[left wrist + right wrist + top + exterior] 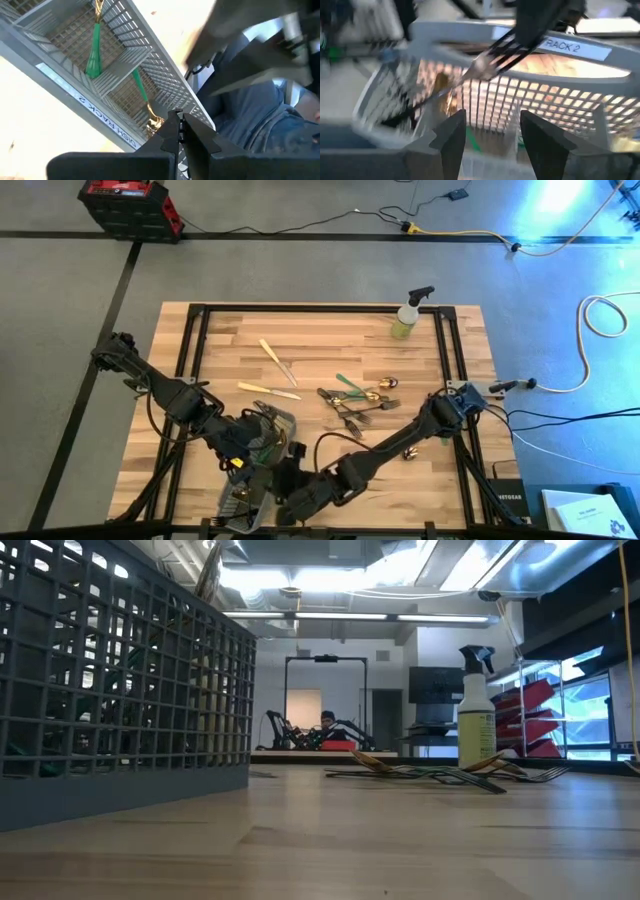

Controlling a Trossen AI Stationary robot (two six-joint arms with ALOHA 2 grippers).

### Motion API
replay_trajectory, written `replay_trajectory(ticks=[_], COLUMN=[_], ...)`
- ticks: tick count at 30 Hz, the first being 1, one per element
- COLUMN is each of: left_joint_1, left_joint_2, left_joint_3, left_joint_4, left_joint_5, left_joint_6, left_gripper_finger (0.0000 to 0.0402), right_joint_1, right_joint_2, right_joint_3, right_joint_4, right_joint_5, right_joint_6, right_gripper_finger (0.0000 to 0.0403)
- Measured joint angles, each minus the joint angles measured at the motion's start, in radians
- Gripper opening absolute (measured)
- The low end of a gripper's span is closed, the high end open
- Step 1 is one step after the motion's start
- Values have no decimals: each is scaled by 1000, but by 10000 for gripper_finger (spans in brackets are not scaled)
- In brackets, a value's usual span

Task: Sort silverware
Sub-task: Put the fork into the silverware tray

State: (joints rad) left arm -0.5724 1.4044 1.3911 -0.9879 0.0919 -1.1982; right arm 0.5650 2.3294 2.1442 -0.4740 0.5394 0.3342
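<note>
While both arms hang over the caddy (262, 480), left gripper (178, 131) pressed together, right gripper (490, 132) spread, two green-handled pieces (94, 55) inside.

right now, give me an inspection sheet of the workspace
surface: wooden table with a black frame
job's things: silverware pile mid-table; two cream-handled pieces lie apart; green-handled pieces stand in the caddy
clutter: spray bottle at the far edge
grippers: left gripper shut, over the caddy; right gripper open, empty, at the caddy rim
cables: yellow and white cables on the floor, right
surroundings: red toolbox on the floor; a person at a distant table
</note>
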Motion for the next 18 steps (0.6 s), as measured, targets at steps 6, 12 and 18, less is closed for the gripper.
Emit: replay_trajectory(ticks=[6, 12, 18], left_joint_1=[0, -3, -3], left_joint_2=[0, 0, 0], left_joint_3=[0, 0, 0], left_joint_4=[1, 1, 1], left_joint_5=[0, -2, -1], left_joint_6=[-6, -18, -18], left_gripper_finger=[3, 3, 3], right_joint_1=[45, 46, -17], right_joint_2=[10, 10, 10], right_joint_3=[3, 4, 4], right_joint_4=[-116, -105, -107], right_joint_5=[-18, 19, -73], right_joint_6=[-255, -404, -523], right_gripper_finger=[170, 170, 170])
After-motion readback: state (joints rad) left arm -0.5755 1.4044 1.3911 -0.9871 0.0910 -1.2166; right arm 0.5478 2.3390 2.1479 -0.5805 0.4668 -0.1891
